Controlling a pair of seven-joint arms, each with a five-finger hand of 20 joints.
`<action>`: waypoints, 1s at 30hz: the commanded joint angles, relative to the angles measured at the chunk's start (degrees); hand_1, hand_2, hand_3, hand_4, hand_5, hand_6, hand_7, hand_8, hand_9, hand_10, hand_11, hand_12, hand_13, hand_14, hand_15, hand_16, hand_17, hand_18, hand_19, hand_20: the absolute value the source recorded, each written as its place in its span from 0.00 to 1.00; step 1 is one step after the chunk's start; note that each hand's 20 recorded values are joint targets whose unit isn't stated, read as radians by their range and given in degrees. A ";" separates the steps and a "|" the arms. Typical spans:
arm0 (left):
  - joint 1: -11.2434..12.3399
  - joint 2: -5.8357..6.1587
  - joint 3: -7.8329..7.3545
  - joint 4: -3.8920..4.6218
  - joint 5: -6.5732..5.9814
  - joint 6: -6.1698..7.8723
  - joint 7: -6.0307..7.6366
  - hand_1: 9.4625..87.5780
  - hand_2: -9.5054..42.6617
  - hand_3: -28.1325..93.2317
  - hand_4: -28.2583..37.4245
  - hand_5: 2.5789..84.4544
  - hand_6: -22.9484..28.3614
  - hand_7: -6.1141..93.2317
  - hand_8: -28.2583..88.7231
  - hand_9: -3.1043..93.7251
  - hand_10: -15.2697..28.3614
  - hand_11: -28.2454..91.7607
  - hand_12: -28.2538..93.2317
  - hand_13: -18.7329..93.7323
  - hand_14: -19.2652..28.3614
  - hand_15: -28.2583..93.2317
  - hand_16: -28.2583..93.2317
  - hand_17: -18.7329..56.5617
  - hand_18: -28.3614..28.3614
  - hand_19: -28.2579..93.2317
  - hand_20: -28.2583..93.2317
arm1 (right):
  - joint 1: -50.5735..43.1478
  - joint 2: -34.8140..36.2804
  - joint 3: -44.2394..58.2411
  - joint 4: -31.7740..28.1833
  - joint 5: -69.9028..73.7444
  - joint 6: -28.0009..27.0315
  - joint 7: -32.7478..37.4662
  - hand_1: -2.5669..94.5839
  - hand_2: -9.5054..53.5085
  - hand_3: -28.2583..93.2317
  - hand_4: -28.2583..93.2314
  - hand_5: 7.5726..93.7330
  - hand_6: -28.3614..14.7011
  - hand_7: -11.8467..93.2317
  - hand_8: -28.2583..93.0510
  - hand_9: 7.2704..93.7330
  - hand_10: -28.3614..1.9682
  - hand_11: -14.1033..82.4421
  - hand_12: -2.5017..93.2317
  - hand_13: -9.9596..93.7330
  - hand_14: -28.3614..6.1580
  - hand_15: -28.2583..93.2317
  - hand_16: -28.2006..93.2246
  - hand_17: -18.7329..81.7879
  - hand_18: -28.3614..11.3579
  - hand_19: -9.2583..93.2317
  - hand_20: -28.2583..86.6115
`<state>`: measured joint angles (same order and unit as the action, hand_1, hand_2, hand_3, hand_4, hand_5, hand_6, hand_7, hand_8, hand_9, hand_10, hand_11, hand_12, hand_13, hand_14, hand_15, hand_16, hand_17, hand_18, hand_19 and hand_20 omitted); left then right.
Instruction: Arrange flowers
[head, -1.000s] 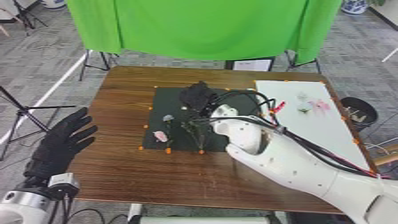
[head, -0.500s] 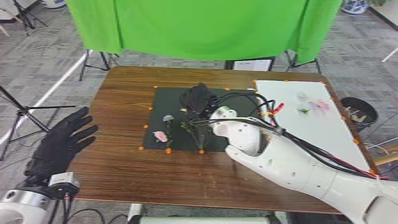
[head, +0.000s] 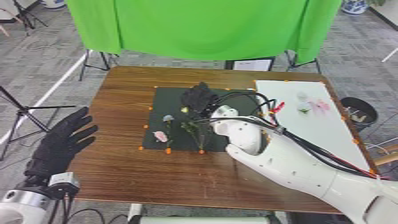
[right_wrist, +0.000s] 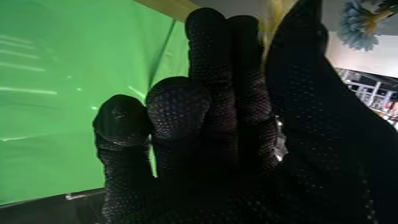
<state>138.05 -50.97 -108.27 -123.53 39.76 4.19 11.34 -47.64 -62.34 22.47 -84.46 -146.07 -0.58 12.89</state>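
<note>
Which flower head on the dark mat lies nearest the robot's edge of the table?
The pink flower head, towards the near left corner of the dark mat; the pale blue flower head lies farther off.

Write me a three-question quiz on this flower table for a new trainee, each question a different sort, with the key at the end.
1. Multiple choice: in the head view, the right hand is over which surface?
A) the dark mat
B) the bin
C) the grey floor

2. True or false: the pink flower is farther to the robot's left than the white sheet.

3. Fill in the missing word: the cloth hanging beyond the table is ____.

Key: 1 A; 2 true; 3 green.
</note>
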 joint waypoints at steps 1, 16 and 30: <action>0.48 -0.11 -0.21 0.11 -0.11 -0.49 -0.52 0.18 0.12 0.79 0.00 0.28 0.52 0.25 0.16 0.24 0.60 0.39 0.40 0.31 0.73 0.44 0.26 0.09 0.91 0.54 0.31 | 0.12 0.14 1.19 -0.49 -0.61 -1.30 -0.06 0.41 0.00 0.94 0.00 0.65 0.72 0.55 0.23 0.84 0.79 0.32 0.46 0.74 0.66 0.85 0.53 0.53 0.23 0.97 0.75; 1.89 -1.33 -0.69 -0.44 -0.04 0.17 0.30 0.18 0.12 0.79 0.00 0.28 0.52 0.25 0.16 0.24 0.60 0.39 0.40 0.31 0.73 0.44 0.26 0.09 0.91 0.54 0.31 | -0.48 11.30 15.14 -5.98 9.26 -3.57 9.89 0.31 0.00 0.98 0.03 0.52 0.68 0.49 0.09 0.62 0.62 0.51 0.31 0.66 0.59 0.86 0.52 0.48 0.21 0.93 0.75; 2.34 -1.88 -0.75 -0.65 -0.16 0.42 0.41 0.18 0.12 0.79 0.00 0.28 0.52 0.26 0.16 0.24 0.60 0.39 0.40 0.31 0.73 0.44 0.26 0.09 0.91 0.54 0.31 | -7.48 21.13 24.21 -2.39 12.85 -11.51 20.46 0.28 0.00 0.98 0.02 0.23 0.51 0.41 0.13 0.30 0.43 0.35 0.28 0.46 0.49 0.81 0.39 0.38 0.19 0.84 0.72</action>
<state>139.67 -52.16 -108.99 -123.76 39.76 4.36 11.81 -50.66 -45.16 43.10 -88.62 -132.67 -7.50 28.52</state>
